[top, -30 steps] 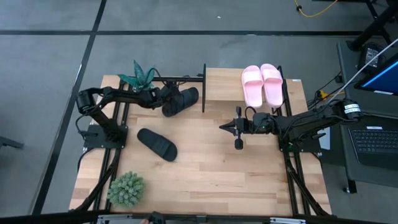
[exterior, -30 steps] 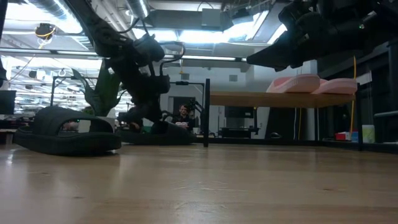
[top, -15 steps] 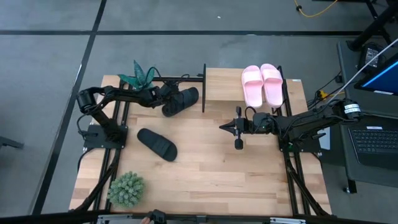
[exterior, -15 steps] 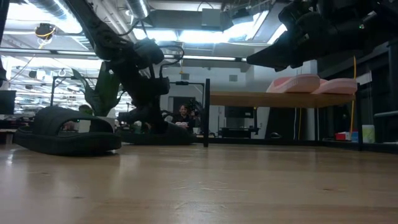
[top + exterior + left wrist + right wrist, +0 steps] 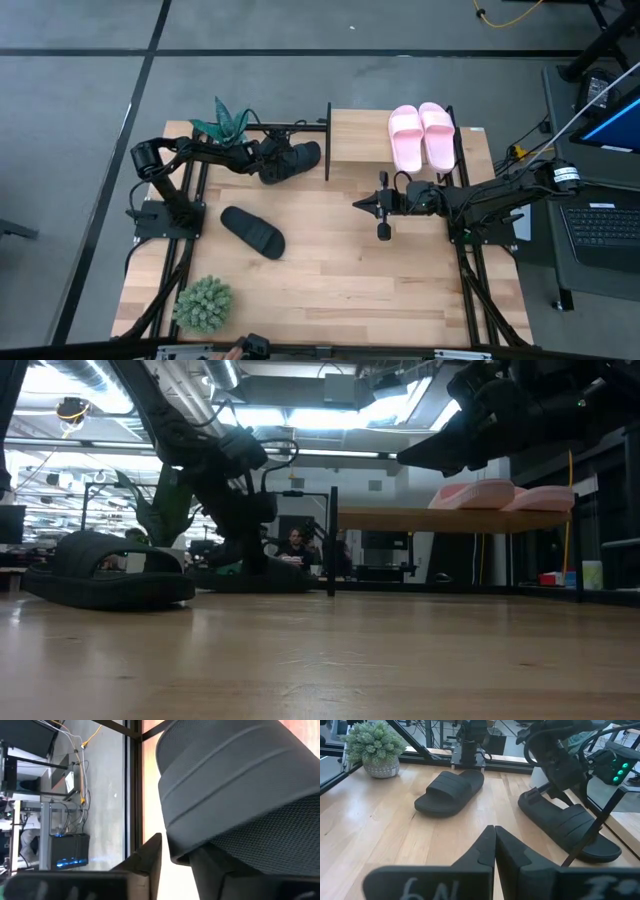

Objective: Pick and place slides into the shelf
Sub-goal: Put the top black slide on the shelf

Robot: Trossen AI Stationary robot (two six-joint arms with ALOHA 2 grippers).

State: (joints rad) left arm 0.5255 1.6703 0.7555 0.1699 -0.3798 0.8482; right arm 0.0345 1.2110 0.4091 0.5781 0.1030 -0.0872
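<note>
Slide [image 5: 292, 160] in black sits near the table's [image 5: 340, 270] far edge, just left of the shelf's [image 5: 355, 128] black post [image 5: 328, 140], long axis pointing at that post. The left gripper [image 5: 268, 158] is at the side edge of its strap, fingers closing on it, so the shelf lies straight ahead along the sandal. A second black slide [image 5: 253, 231] lies toward the left edge, nearer the left arm. The pink pair [image 5: 423, 136] rests on the shelf's right end. The right gripper [image 5: 362, 204] hovers mid-table, fingers together, empty.
</note>
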